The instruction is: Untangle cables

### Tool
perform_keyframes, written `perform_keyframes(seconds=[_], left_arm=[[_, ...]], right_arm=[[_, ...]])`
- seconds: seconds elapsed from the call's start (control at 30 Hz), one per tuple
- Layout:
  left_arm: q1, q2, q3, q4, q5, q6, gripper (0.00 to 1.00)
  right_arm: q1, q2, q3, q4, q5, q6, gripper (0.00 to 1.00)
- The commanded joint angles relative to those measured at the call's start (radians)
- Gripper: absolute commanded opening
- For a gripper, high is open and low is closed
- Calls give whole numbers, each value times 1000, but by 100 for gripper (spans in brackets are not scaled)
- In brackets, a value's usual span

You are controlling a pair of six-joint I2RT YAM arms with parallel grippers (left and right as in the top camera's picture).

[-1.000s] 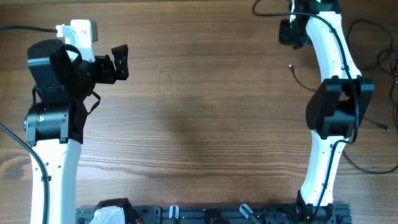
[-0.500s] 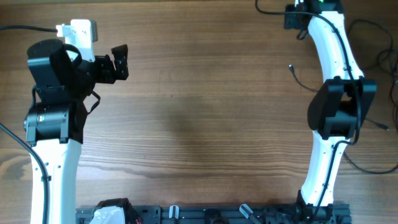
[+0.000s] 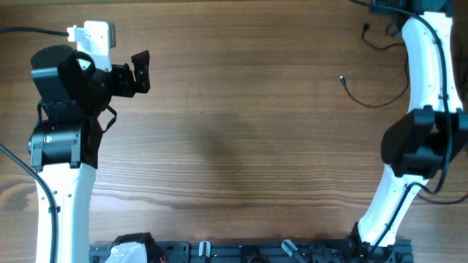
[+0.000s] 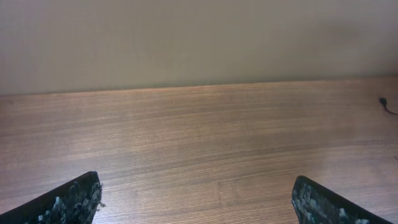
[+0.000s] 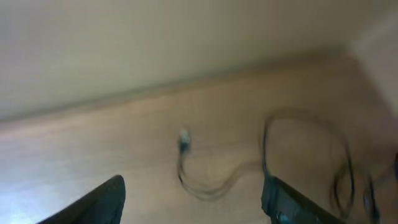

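One of the thin black cables (image 3: 371,100) lies in a curve on the wood at the right, its small plug (image 3: 341,79) pointing left. Another strand (image 3: 379,40) lies near the far edge under the right arm (image 3: 420,66). The blurred right wrist view shows a plug-ended strand (image 5: 184,144) looping on the table below my right gripper (image 5: 193,186), which is open and holds nothing. My left gripper (image 4: 196,196) is wide open over bare wood far to the left (image 3: 144,71). A plug tip (image 4: 384,102) shows at its view's right edge.
More thin black wires (image 3: 455,77) trail along the table's right edge behind the right arm. A black rail with clamps (image 3: 241,252) runs along the near edge. A pale wall (image 4: 199,37) rises behind the table's far edge.
The right arm has swung right and back toward the far right corner, its gripper now mostly off the overhead view's top edge. The far strand has come into view. The left arm is still.
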Motion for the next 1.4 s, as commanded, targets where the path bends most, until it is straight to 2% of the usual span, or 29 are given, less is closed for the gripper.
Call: perform_keyframes(seconds=[0.0,0.13,0.17,0.23,0.33,0.57,0.7,1.0,1.1,1.37], left_arm=[[5,-14,-3,4,-10,18,100],[5,-14,-3,5,-11,18,100],[5,-15,-3,6,-11,19,100],[6,-14,-3,6,-28,19,100],[6,-14,-3,6,-78,52,100],[5,-14,-3,21,-93,93,100],[5,-14,-3,25,-93,93,100],[5,-14,-3,17,-92,93,100],[5,-14,-3,19,-89,93,100],[5,-14,-3,16,-85,81,100]], right_arm=[[79,-22,9,132,17,4,76],[126,-22,8,227,114,-50,90],[123,-22,8,214,123,-56,90],[97,-28,-1,162,123,-71,99],[55,-92,-93,174,124,-73,99],[53,-385,-547,397,104,-123,100],[56,-473,-693,433,71,-59,100],[72,-491,-784,372,62,75,100],[72,-480,-785,296,50,113,100],[75,-430,-785,89,-87,106,99]])
